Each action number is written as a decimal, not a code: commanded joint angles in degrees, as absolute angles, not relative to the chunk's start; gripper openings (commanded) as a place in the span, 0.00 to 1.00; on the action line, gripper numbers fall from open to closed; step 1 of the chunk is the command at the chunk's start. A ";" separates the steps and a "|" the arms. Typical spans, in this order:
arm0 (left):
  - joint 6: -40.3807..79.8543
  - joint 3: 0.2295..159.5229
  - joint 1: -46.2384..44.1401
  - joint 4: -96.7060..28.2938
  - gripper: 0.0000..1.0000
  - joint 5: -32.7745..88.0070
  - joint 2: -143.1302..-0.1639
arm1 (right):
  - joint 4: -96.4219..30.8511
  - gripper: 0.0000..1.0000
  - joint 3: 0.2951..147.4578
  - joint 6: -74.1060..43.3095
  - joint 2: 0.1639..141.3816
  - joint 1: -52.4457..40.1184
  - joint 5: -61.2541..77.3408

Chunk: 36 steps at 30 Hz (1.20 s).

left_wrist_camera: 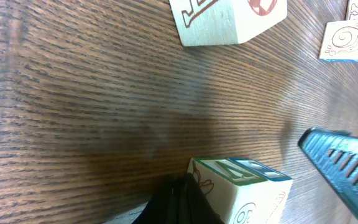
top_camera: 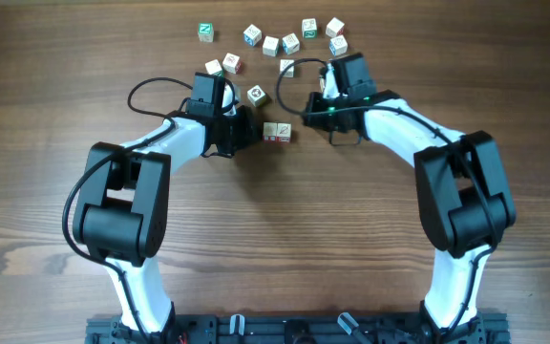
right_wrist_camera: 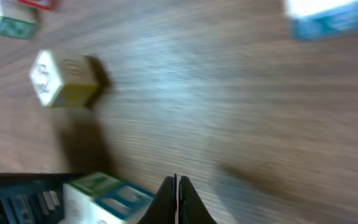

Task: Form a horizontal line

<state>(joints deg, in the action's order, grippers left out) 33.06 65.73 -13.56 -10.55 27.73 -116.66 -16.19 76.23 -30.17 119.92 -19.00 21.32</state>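
A short row of two small white letter cubes (top_camera: 276,132) lies edge to edge in the middle of the wooden table. It also shows in the right wrist view (right_wrist_camera: 107,194), with green and blue tops. My left gripper (top_camera: 248,130) is shut and empty, with its tips against the row's left end; that end cube (left_wrist_camera: 244,190) sits beside my fingers (left_wrist_camera: 182,202). My right gripper (top_camera: 306,111) is shut and empty, just up and right of the row, with its tips (right_wrist_camera: 178,199) close beside the blue-topped cube.
One loose cube (top_camera: 256,95) lies just behind the row and shows in the right wrist view (right_wrist_camera: 64,78). Several scattered cubes (top_camera: 290,42) lie along the far side. The right gripper's finger (left_wrist_camera: 347,168) shows in the left wrist view.
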 commanded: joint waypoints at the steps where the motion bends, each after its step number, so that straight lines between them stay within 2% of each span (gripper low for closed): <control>1: 32.14 64.53 -14.00 -11.46 0.04 24.80 -117.99 | -18.94 0.04 76.82 -31.51 119.24 -20.36 17.54; 12: 32.14 64.53 -13.98 -11.73 0.04 24.77 -117.99 | -20.18 0.04 76.79 -31.51 119.26 -23.75 17.56; 36: 32.14 64.53 -14.04 -11.84 0.04 24.80 -117.99 | -16.34 0.04 76.79 -31.00 119.26 -24.43 17.89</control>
